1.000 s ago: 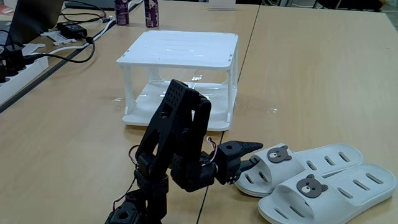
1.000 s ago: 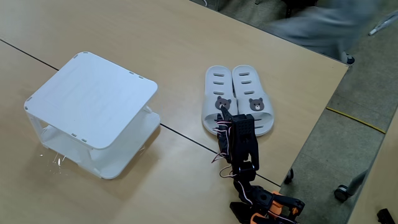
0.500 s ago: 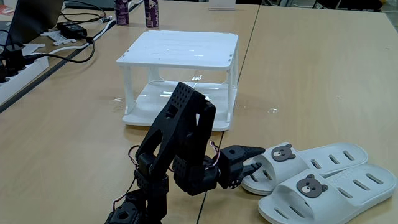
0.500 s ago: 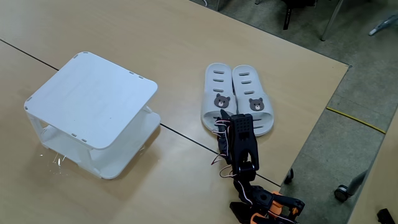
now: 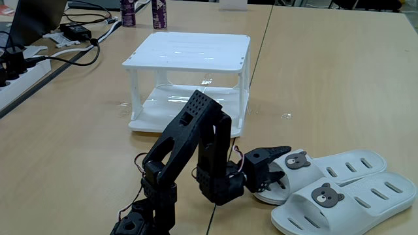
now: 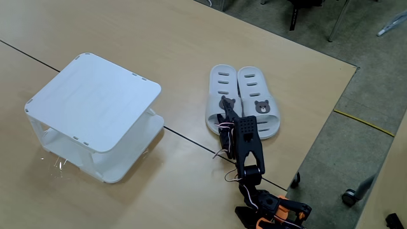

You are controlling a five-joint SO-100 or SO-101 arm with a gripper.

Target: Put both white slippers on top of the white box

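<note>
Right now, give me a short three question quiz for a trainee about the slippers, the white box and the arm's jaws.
1. True or false: one white slipper already lies on top of the white box.
2. Which slipper is the gripper at in the low fixed view? A: the one with its badge nearer the box. B: the one nearer the camera.
3. Fill in: the two white slippers lie ___ on the table.

Key
1. False; the box top is bare.
2. A; the jaws straddle its strap by the bear badge.
3. Side by side.
</note>
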